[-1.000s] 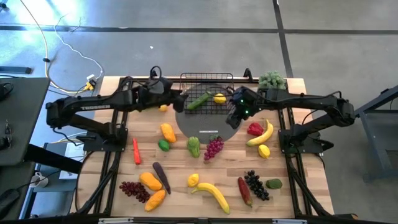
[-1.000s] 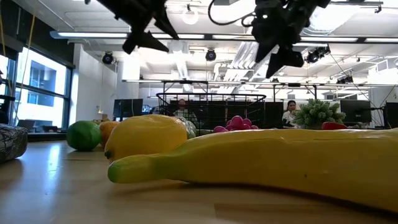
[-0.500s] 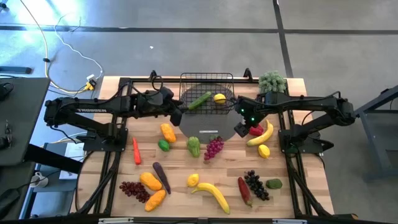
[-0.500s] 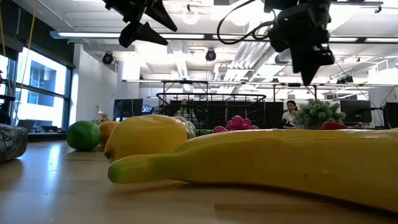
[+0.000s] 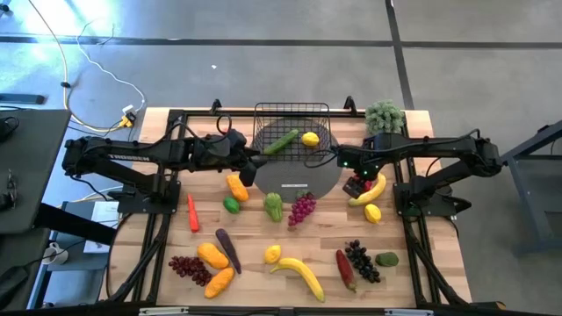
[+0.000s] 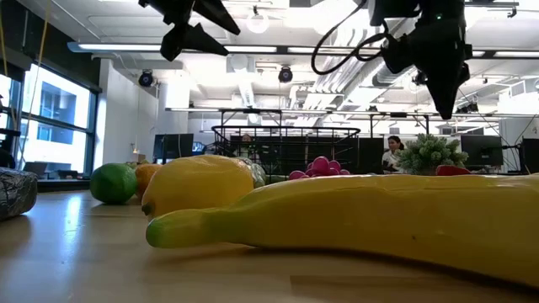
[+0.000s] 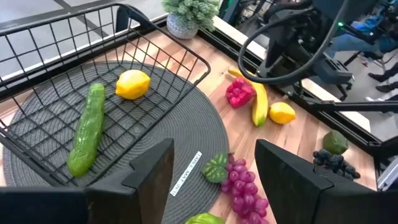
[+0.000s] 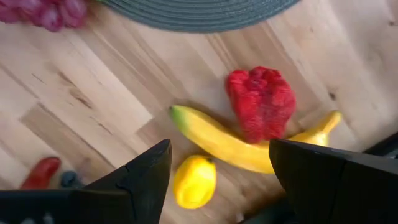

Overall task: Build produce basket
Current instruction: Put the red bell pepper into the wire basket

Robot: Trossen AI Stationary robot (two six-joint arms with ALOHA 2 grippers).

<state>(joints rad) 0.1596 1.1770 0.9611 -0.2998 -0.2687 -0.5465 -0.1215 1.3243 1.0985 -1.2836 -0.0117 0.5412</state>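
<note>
The black wire basket (image 5: 291,130) stands on the far part of a grey round mat (image 5: 294,175), with a green cucumber (image 7: 86,132) and a lemon (image 7: 132,84) lying inside. My left gripper (image 5: 248,167) hangs open above the mat's left edge, just near of the basket, holding nothing. My right gripper (image 8: 221,186) points down, open and empty, high over a red pepper (image 8: 261,102), a banana (image 8: 239,146) and a lemon (image 8: 194,180) that lie on the table right of the mat. In the low view both grippers (image 6: 195,29) (image 6: 442,84) hang well clear of the table.
Loose produce lies over the near half of the table: orange fruit (image 5: 237,187), lime (image 5: 231,205), green pepper (image 5: 274,206), purple grapes (image 5: 301,209), carrot (image 5: 192,213), eggplant (image 5: 227,250), banana (image 5: 303,274), dark grapes (image 5: 362,261). A bushy plant (image 5: 385,114) stands at the far right corner.
My left gripper has swung from the basket's left rim toward the table's near edge. My right gripper has gone from over the mat toward the table's right edge and tipped from slanting to pointing straight down over the red pepper. Neither has opened or shut.
</note>
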